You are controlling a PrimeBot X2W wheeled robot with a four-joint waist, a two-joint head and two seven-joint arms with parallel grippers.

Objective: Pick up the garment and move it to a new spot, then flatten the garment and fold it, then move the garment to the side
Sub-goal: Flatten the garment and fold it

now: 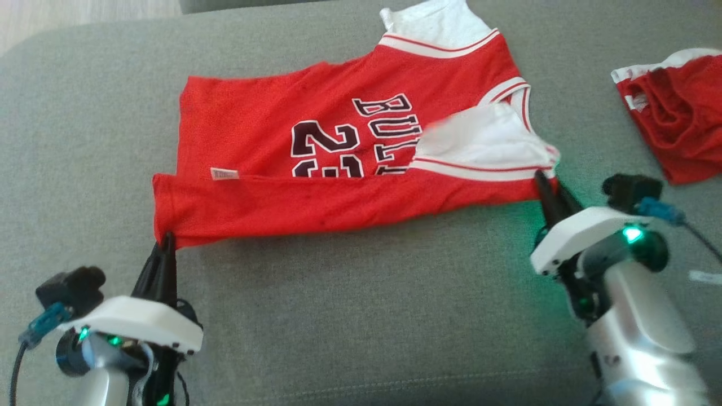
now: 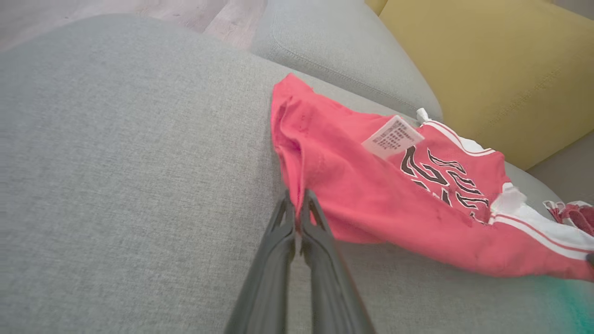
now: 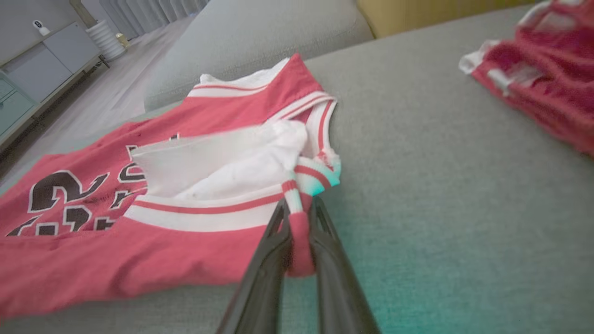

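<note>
The garment (image 1: 338,146), a red jersey with white sleeves and black "BULLS 23" print, lies spread on the grey couch cushion (image 1: 361,304) with its near edge folded over the print. My left gripper (image 1: 167,239) is shut on the garment's near left corner, and its closed fingers pinch red cloth (image 2: 297,204) in the left wrist view. My right gripper (image 1: 546,179) is shut on the near right corner by the striped shoulder trim. In the right wrist view a roll of the red and white fabric (image 3: 299,222) sits squeezed between the fingers.
Small red mesh shorts (image 1: 677,113) with a white waistband lie crumpled at the far right of the cushion. A yellow cushion (image 2: 487,69) stands behind the couch seat. Bare grey seat stretches in front of the garment.
</note>
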